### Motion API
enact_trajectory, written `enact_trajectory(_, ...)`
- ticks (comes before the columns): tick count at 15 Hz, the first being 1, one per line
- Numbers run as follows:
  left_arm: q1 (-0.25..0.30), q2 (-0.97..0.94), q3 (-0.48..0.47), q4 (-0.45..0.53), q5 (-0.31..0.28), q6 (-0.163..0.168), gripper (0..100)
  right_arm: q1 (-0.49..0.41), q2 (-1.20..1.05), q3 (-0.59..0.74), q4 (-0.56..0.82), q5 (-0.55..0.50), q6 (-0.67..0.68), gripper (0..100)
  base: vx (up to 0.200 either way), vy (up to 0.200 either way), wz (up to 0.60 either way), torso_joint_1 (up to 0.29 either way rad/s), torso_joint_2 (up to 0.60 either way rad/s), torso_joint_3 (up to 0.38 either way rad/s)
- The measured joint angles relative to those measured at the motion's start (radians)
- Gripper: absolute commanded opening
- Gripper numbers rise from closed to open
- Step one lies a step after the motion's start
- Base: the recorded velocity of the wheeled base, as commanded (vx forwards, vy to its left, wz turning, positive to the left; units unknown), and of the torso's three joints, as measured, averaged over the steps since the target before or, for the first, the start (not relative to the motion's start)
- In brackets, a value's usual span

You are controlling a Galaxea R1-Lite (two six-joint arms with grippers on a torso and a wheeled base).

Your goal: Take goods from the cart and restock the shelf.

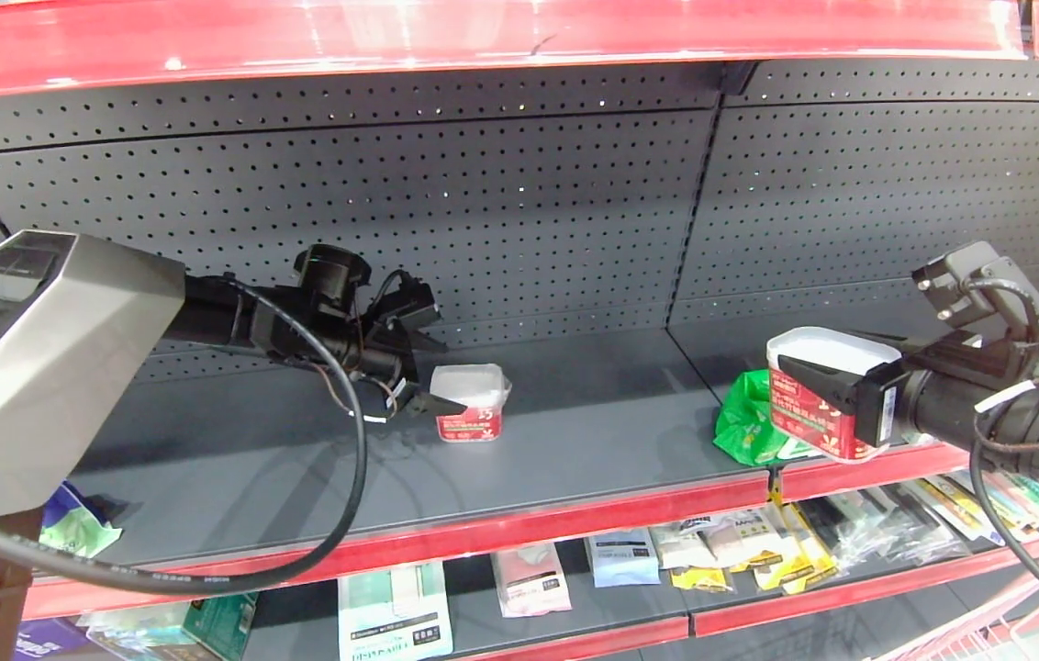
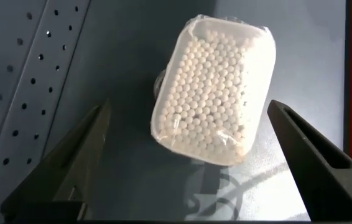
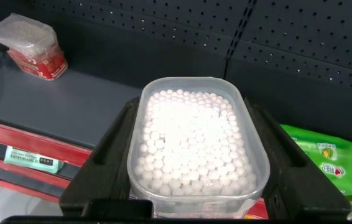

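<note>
Shelf (image 1: 593,431): red-labelled tub (image 1: 472,401); right jaws clamp another tub (image 1: 806,422).

Open shelf board (image 1: 593,431) runs between the small tub (image 1: 472,401) and the green packet (image 1: 744,427), which lies just beside the held tub (image 1: 832,353) in the right gripper (image 3: 194,124). Pegboard (image 1: 529,202) closes the back; a red lip (image 1: 483,37) hangs overhead.

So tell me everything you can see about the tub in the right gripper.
The tub is a rounded rectangular container of clear plastic, packed with small white beads, with a red label around its lower part. It stands roughly upright, white top up, clamped on both long sides by the right gripper. It sits at the front edge of the shelf, next to a green pack. Whether its base rests on the shelf is unclear.
</note>
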Motion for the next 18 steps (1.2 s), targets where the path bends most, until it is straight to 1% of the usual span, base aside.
enact_trajectory(6,0.000,0.027,-0.017,0.000,-0.027,0.000,100,0.000,0.002,0.003,0.000,-0.001,-0.001,0,0.000,0.000,0.00,0.000,0.00,0.000)
enact_trajectory(10,0.000,0.045,-0.027,-0.001,-0.032,0.000,100,0.011,0.002,0.006,0.000,-0.003,0.000,0,0.000,0.000,0.00,0.000,0.00,0.000)
enact_trajectory(18,0.009,0.070,-0.027,-0.005,-0.067,-0.008,100,0.011,0.007,0.005,0.000,-0.004,0.000,0,0.000,0.000,0.00,0.000,0.00,0.000)
